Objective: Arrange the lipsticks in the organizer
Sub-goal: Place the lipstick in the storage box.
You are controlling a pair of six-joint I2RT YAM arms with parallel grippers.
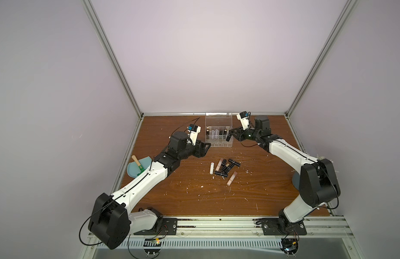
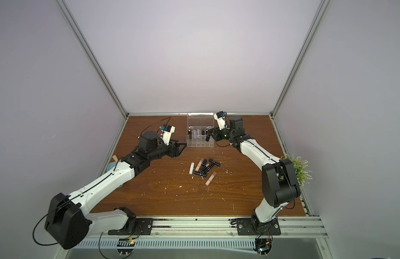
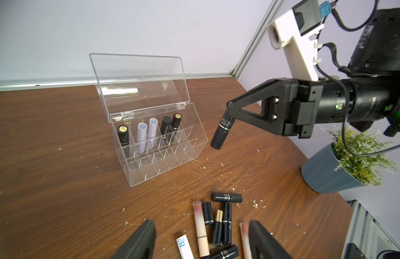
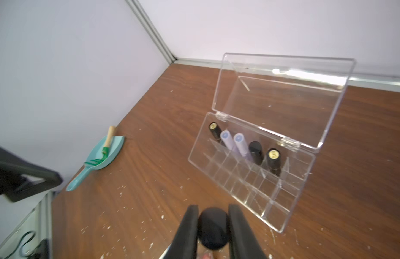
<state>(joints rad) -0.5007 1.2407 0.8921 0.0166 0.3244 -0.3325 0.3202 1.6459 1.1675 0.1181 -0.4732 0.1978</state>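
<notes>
Five lipsticks (image 3: 141, 134) upright in organizer (image 3: 136, 177) back row, table (image 1: 172, 197) far edge. Right gripper (image 4: 213, 215) clamped on tilted black lipstick (image 3: 221, 132) just beside organizer. Left gripper (image 1: 206, 149) open, empty. Risk: tilted tube catches divider, shoves box.
</notes>
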